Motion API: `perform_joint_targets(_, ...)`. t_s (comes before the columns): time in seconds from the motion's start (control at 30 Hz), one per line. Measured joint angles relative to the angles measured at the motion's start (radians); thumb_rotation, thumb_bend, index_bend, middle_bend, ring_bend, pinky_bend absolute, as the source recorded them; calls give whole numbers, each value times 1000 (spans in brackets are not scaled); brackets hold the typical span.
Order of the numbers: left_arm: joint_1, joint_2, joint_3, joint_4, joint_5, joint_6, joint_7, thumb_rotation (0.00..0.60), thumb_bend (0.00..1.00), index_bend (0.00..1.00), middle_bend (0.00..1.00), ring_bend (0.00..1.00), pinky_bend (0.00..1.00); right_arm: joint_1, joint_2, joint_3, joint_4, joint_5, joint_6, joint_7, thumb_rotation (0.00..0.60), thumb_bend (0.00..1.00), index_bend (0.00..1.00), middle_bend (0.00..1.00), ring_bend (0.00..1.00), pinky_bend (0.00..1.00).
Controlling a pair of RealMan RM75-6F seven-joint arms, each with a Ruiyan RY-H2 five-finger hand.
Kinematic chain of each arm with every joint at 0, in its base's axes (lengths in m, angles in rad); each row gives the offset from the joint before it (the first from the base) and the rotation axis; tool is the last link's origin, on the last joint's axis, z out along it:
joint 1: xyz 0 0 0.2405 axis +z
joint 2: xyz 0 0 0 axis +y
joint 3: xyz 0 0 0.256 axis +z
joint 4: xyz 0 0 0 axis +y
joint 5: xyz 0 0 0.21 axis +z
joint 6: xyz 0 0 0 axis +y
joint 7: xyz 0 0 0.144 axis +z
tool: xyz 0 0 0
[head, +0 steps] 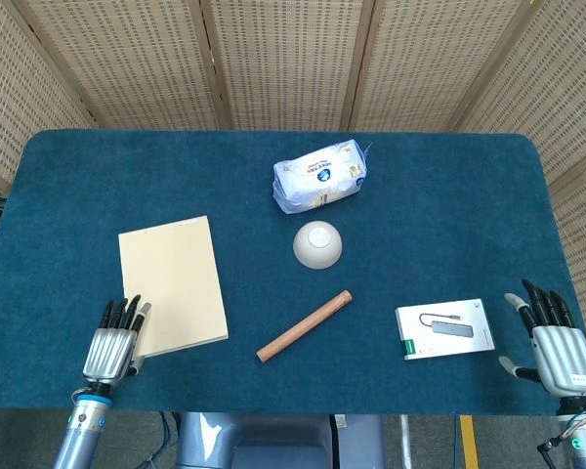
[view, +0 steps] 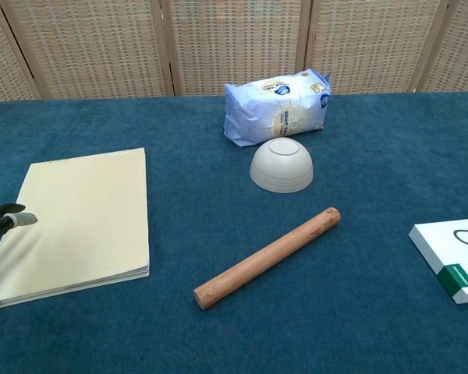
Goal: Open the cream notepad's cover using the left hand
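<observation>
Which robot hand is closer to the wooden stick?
The left hand. It sits at the cream notepad's near corner, left of the wooden rolling pin. The right hand is farther, beyond the white box.

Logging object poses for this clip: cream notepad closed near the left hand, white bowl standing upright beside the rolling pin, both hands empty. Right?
Not quite. The white bowl sits upside down, base up, as the chest view shows. The rest holds: the cream notepad lies closed near the left hand, the rolling pin is close by, and the right hand is empty too.

Cream notepad (head: 172, 286); teal cloth (head: 449, 215); white bowl (head: 317, 244); tan wooden rod (head: 304, 325).
</observation>
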State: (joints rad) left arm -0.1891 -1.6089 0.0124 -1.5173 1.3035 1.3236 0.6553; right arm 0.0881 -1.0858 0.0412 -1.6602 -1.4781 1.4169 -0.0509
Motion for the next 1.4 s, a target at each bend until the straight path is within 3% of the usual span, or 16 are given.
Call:
perform_joint_targets(0.3, 0, -15, 3, 28, 19, 10, -16, 600, 350, 53, 0, 0, 0, 0, 0, 0, 0, -1, 1, 0, 600, 105, 141, 0, 0, 0)
perform_joint_targets(0.67, 0, -28, -1, 45, 34, 23, -21, 600, 366, 87, 0, 0, 0, 0, 2, 1, -2, 0, 0, 1, 600, 105, 141, 0, 0, 0)
perform_joint_targets(1.4, 6, -89, -24, 145, 56, 58, -78, 600, 428, 276, 0, 0, 0, -1, 1, -1, 1, -2, 2, 4, 600, 105, 141, 0, 0, 0)
